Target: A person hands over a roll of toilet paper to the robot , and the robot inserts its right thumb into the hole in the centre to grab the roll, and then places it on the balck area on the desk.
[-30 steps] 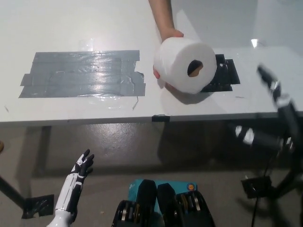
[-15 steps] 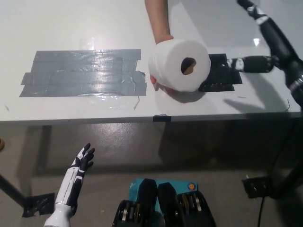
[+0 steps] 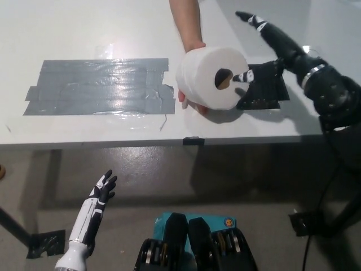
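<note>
Moved: the right robot hand (image 3: 265, 56) has swung in toward the roll since half a second ago; its thumb then ended well to the right of the hole, over the black patch, and the thumb tip now sits at the right edge of the roll's face, just beside the hole. The roll itself has barely shifted.
Right robot hand: black, over the right part of the counter (image 3: 84, 34), open, fingers spread, one long finger pointing up and left toward the far side, thumb pointing left at the roll. It holds nothing; the thumb is not inside the hole.
Toilet paper roll (image 3: 211, 76): white, held above the counter by a person's hand (image 3: 194, 101) that cups it from behind and below, the forearm reaching in from the top edge. The flat end with the brown core hole (image 3: 224, 79) faces the camera and slightly right.
Black area (image 3: 269, 93): a dark taped patch on the counter just right of the roll, partly under the robot's thumb and the roll.
Grey tape patch (image 3: 98, 86): wide strips on the left part of the counter, well apart from the roll.
Left robot hand (image 3: 102, 191): white, low at the lower left below the counter edge, open, fingers apart, holding nothing.
</note>
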{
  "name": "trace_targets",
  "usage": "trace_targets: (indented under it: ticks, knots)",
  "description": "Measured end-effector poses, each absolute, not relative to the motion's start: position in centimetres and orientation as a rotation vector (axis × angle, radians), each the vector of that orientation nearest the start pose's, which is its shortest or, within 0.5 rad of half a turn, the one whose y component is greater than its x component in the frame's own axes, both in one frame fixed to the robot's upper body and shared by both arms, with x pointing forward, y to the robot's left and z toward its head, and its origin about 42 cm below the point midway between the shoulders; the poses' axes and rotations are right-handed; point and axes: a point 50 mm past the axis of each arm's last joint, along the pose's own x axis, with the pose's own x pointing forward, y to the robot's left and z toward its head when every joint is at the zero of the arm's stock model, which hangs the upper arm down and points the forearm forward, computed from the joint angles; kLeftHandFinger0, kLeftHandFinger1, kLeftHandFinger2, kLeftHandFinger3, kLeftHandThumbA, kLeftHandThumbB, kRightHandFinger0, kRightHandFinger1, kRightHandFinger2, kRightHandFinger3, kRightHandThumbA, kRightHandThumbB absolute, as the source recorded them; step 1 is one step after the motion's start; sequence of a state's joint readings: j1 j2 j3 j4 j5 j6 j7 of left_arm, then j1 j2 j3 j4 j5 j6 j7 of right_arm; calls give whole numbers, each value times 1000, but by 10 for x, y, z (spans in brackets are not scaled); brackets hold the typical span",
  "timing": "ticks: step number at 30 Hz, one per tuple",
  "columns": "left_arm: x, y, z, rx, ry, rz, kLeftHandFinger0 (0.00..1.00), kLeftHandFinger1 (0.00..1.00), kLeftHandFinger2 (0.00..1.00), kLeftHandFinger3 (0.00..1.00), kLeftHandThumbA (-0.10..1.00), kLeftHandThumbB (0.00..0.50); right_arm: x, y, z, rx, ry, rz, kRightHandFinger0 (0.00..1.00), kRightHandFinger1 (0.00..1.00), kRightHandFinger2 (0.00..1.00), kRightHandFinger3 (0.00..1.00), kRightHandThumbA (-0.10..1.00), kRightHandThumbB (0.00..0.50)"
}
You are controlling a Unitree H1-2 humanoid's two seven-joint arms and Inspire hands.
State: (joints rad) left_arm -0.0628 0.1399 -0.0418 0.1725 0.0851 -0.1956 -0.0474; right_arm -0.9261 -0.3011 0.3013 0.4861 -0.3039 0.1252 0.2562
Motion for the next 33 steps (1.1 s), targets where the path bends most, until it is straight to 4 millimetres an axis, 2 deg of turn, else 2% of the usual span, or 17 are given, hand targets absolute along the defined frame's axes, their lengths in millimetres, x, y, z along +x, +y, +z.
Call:
trace_targets:
  ticks: [4,8,13,14,17,25,28,33]
  knots:
    - [303,241,81,228,-76,-124,1000,1000,1000,1000,1000,149,527,-167,307,-823,-194,405,1000,1000,1000,1000,1000,446]
    - [304,240,82,229,-79,-131,1000,1000,1000,1000,1000,130,530,-158,304,-828,-176,414,1000,1000,1000,1000,984,407]
    - [304,240,83,229,-80,-136,1000,1000,1000,1000,1000,125,536,-150,303,-838,-158,418,1000,1000,1000,1000,1000,407]
    - [304,240,83,229,-80,-136,1000,1000,1000,1000,1000,125,536,-149,303,-840,-156,418,1000,1000,1000,1000,1000,394]
    - [304,240,83,229,-80,-137,1000,1000,1000,1000,1000,138,538,-149,301,-846,-147,417,1000,1000,1000,1000,1000,383]
    - [304,239,83,228,-80,-142,1000,1000,1000,1000,1000,130,541,-152,303,-855,-146,407,1000,1000,1000,1000,968,355]
    - [305,239,84,229,-81,-143,1000,1000,1000,1000,1000,131,541,-155,305,-853,-148,401,1000,1000,1000,1000,1000,351]
    - [305,239,84,229,-82,-144,1000,1000,1000,1000,1000,151,541,-167,317,-860,-171,376,1000,1000,1000,1000,928,368]
